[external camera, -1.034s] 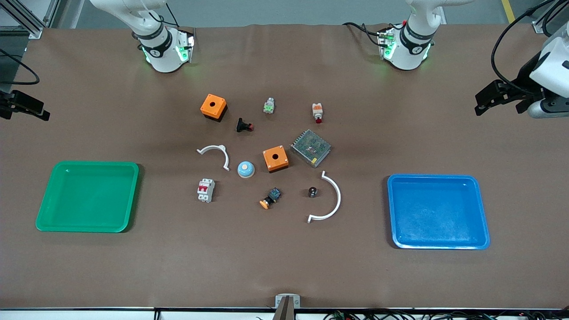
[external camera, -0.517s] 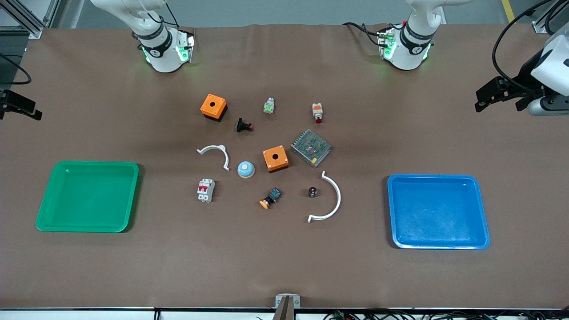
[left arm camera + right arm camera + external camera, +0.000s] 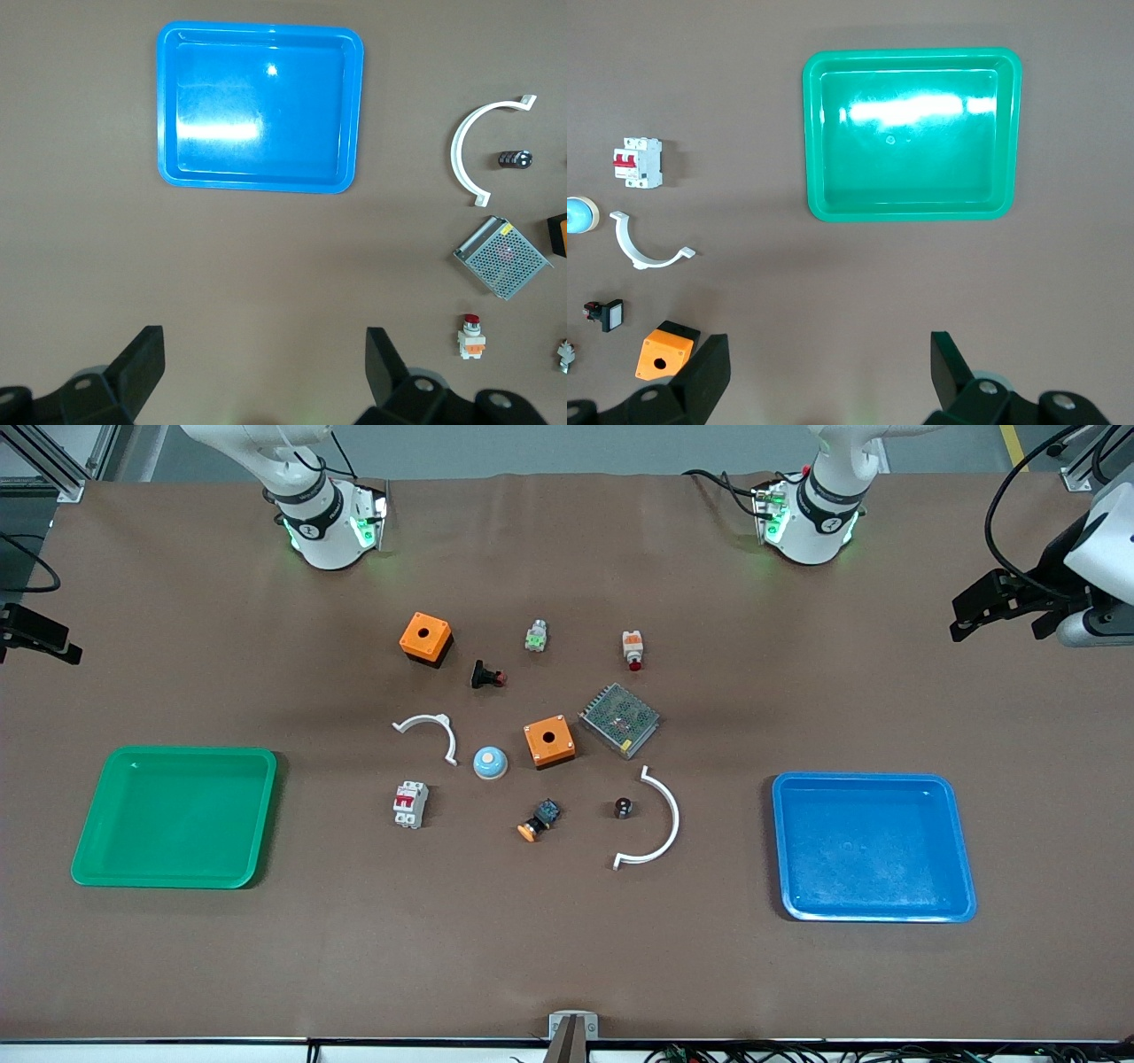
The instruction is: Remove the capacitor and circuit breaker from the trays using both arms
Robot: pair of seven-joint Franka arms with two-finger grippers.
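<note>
The capacitor (image 3: pixel 623 808), a tiny black cylinder with a shiny end, lies inside the curve of a white arc piece (image 3: pixel 660 824); it also shows in the left wrist view (image 3: pixel 514 159). The breaker (image 3: pixel 410 804), grey-white with red levers, lies between the green tray (image 3: pixel 177 881) and the capacitor; it also shows in the right wrist view (image 3: pixel 638 162). My left gripper (image 3: pixel 964 615) hangs open and empty high over the left arm's end of the table (image 3: pixel 264 367). My right gripper (image 3: pixel 44 638) hangs open and empty high over the right arm's end (image 3: pixel 830 367).
A blue tray (image 3: pixel 873 914) lies toward the left arm's end. Two orange boxes (image 3: pixel 425 638) (image 3: pixel 549 741), a mesh-covered unit (image 3: pixel 620 719), a blue dome (image 3: pixel 489 763), a second white arc (image 3: pixel 430 731) and several small buttons (image 3: pixel 539 820) lie mid-table.
The left gripper has drifted slightly toward the robots' side and outward. The right gripper has drawn back toward the view's edge. Nothing on the table has moved.
</note>
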